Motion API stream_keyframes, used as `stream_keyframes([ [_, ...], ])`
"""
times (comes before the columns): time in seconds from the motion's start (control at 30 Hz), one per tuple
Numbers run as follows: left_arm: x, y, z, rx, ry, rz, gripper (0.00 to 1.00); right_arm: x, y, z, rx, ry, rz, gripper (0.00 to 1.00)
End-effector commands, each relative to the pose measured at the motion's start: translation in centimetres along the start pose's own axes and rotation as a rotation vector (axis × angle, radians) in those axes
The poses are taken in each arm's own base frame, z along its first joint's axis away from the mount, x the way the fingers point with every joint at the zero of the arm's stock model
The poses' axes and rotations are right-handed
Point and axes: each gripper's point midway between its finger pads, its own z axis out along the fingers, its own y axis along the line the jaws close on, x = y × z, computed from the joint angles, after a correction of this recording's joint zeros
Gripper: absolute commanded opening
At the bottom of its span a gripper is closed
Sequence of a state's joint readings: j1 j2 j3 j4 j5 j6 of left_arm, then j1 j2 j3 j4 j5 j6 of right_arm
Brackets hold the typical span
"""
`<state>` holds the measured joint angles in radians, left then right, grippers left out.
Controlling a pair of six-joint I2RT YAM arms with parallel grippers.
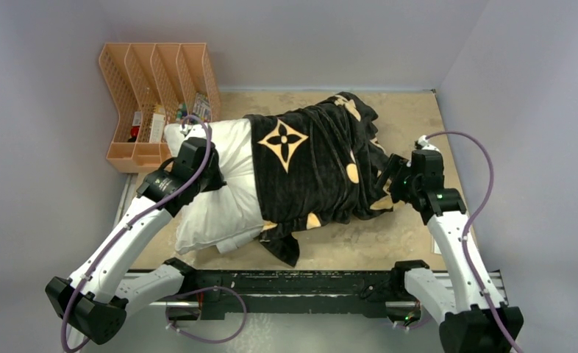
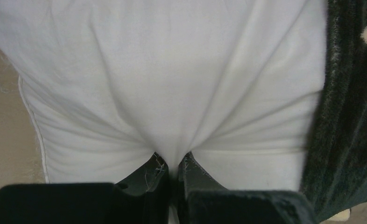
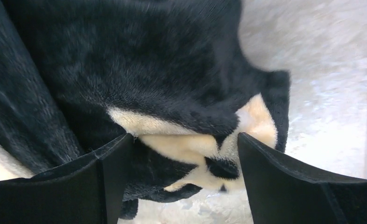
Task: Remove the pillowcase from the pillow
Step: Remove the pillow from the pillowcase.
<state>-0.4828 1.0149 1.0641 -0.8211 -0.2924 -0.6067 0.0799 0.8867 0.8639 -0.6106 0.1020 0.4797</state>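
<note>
left end effector (image 2: 172,164) pinched shut on a fold of the pillow (image 2: 172,70), likely to anchor it on the table (image 1: 418,118); right end effector (image 3: 186,154) wide and unclamped, straddling an edge of the pillowcase (image 3: 149,70), which covers the pillow's right half
</note>
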Motion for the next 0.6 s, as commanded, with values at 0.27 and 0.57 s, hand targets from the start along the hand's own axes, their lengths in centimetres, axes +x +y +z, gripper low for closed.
stream_keyframes([
  [0.27,-1.3,2.6,-0.6,-0.102,-0.076,0.002,0.0,-6.0,-4.6,-1.5,0.257,-0.28,0.016,0.0],
  [0.57,-1.5,5.0,-1.3,-0.214,-0.107,0.009,0.0,-12.9,-8.5,-8.2,0.471,-0.555,0.083,0.0],
])
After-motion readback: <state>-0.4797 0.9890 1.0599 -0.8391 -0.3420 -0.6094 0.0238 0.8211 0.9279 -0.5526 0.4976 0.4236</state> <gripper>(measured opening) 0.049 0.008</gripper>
